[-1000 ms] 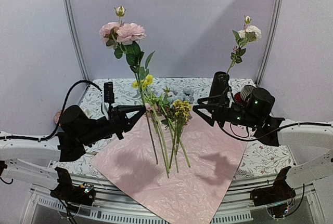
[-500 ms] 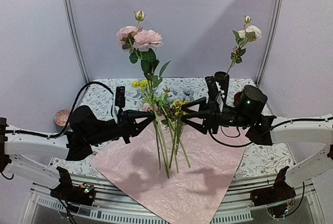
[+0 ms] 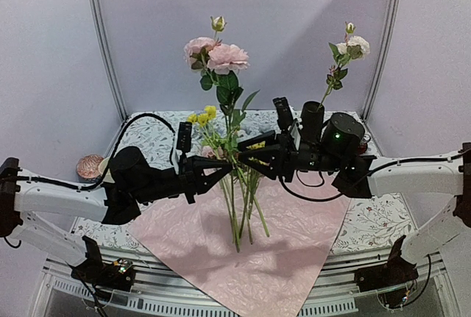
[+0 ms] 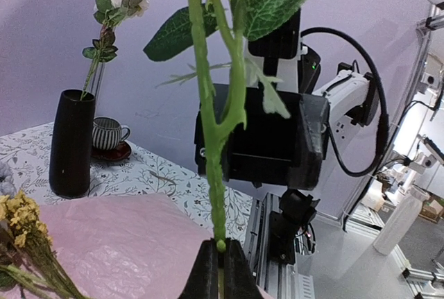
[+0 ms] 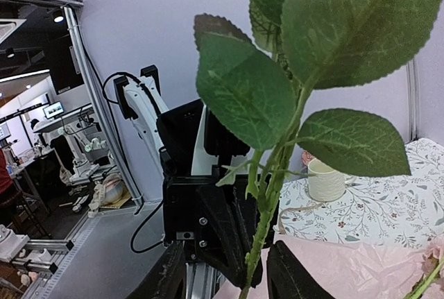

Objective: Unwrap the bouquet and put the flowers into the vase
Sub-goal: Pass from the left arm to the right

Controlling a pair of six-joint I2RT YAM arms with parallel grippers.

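My left gripper [image 3: 232, 164] [image 4: 220, 247] is shut on the green stem [image 4: 211, 125] of a pink rose [image 3: 221, 56] and holds it upright above the spread pink wrapping paper [image 3: 243, 258]. My right gripper [image 3: 243, 157] [image 5: 229, 261] faces it tip to tip. Its jaws stand apart on either side of the same stem [image 5: 267, 202], with gaps showing. More flowers [image 3: 254, 151], yellow among them, lie on the paper. The black vase [image 3: 310, 122] [image 4: 71, 143] stands at the back right with a cream flower [image 3: 355, 43] in it.
A ribbed cup on a red saucer [image 4: 109, 134] sits beside the vase. A cream cup [image 5: 325, 180] stands on the floral tablecloth [image 3: 372, 225] at the left. The two arms meet over the table's middle, and booth walls close in behind.
My left arm has carried the rose to the right. The right arm has swung left to meet it, and its jaws have narrowed around the stem.
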